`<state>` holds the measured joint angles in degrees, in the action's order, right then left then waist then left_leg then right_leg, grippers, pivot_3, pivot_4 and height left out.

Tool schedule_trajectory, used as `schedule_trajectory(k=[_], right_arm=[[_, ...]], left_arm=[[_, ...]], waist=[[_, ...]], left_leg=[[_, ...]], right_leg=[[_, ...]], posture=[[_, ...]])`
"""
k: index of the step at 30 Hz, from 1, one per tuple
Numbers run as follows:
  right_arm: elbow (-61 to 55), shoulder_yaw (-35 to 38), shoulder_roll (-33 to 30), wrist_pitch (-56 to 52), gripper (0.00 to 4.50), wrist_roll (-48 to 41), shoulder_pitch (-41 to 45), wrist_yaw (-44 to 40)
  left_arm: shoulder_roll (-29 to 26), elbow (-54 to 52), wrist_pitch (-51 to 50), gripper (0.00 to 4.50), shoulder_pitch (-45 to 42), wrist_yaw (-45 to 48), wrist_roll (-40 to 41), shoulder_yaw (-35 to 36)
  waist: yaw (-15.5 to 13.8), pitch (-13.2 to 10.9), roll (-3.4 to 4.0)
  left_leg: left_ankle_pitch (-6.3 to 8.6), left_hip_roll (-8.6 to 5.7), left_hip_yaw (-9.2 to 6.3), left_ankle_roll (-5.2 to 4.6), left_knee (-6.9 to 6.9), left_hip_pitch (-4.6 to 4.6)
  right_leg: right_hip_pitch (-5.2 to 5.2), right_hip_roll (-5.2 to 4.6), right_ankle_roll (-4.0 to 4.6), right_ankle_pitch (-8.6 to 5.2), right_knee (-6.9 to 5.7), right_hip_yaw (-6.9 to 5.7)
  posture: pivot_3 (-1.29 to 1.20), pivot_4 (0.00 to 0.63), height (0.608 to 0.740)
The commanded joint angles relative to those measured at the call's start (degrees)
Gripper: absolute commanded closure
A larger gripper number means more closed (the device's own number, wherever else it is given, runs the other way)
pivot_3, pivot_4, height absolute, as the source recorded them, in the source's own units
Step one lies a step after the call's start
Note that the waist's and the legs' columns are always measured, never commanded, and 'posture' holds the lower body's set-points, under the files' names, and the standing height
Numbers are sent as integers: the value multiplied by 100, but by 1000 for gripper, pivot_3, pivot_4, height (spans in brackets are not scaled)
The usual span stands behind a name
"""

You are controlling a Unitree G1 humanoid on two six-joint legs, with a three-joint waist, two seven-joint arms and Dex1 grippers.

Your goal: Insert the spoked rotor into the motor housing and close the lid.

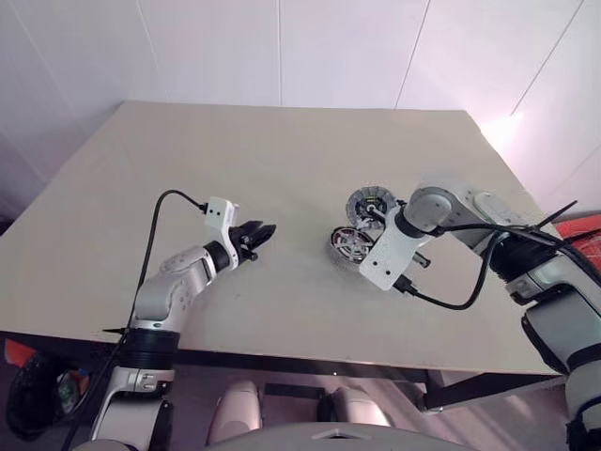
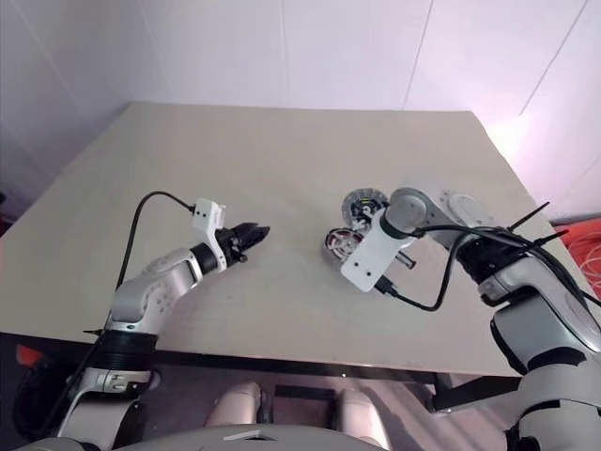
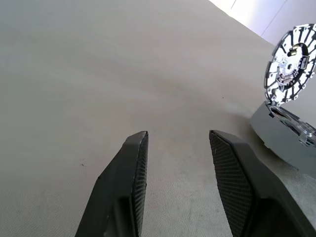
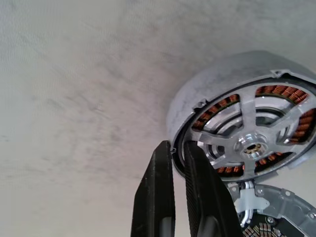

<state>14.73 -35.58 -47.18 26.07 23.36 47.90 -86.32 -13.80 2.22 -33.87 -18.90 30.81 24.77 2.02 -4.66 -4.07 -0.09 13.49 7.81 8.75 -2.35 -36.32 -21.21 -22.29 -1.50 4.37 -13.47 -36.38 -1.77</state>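
The motor housing [image 4: 197, 103] lies on the table, its copper windings showing through the gaps. The spoked rotor [image 4: 249, 143] sits inside it, silver hub in the centre. The lid [image 1: 369, 203] stands open, tilted up at the housing's far edge, and its ribbed disc [image 3: 290, 64] also shows in the left wrist view. My right gripper [image 4: 175, 145] points down at the housing's rim, fingers shut on it. My left gripper [image 1: 263, 232] hovers open over bare table, well to the left of the housing [image 1: 349, 242], with nothing between its fingers [image 3: 136, 163].
The beige table [image 1: 282, 150] reaches back to a white wall. A black cable [image 1: 460, 303] loops from my right wrist near the table's front edge. Another cable [image 1: 160, 211] arcs over my left forearm.
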Motion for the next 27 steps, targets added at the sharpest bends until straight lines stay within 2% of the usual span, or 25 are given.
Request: schedule_trajectory(k=[1, 4, 5, 14, 21, 27], right_arm=[[-1123, 212, -178, -1624, 4500, -710, -253, -554], [-1526, 73, -40, -3074, 4500, -979, -85, -618], [-1465, 62, 176, -3548, 4500, -905, 52, -618], [-1205, 50, 1418, -6504, 4500, -786, 683, -238], [-1264, -163, 1559, -7253, 4500, -896, 820, -218], [-1044, -286, 1977, -8416, 4500, -1144, 1199, -57]], left_arm=[[6, -83, 133, 2434, -82, 5, -13, 30], [28, -119, 135, 2434, -17, 2, -16, 18], [40, -132, 131, 2434, 4, 0, -16, 16], [68, -274, 71, 2434, 126, -39, -6, 24], [3, -351, 27, 2434, 174, -65, 30, 97], [-24, -404, 13, 2434, 194, -107, 39, 145]], waist=[[-12, 0, 0], [13, -1, 2], [30, -1, 2], [39, -2, 6], [-76, -3, 6], [-74, -5, 10]], left_leg=[[1, 0, 0, -1, 0, 0], [0, 0, 0, -2, 0, 4], [-1, 1, 0, 0, 0, 8], [-11, 2, -9, 18, 0, 8], [-1, 2, -9, 35, 0, 2], [-5, 3, -10, 45, 1, 11]], right_leg=[[1, 0, 0, 0, 2, 0], [2, 0, 0, 0, 1, 1], [3, 0, 0, 0, -2, 1], [-1, 5, 3, 2, -14, -1], [-2, 4, 3, 2, -5, -2], [-1, 4, 3, 2, -16, -1]], posture=[[0, 0, 740], [0, 0, 740], [0, 0, 740], [0, 0, 740], [0, 0, 740], [0, 0, 740]])
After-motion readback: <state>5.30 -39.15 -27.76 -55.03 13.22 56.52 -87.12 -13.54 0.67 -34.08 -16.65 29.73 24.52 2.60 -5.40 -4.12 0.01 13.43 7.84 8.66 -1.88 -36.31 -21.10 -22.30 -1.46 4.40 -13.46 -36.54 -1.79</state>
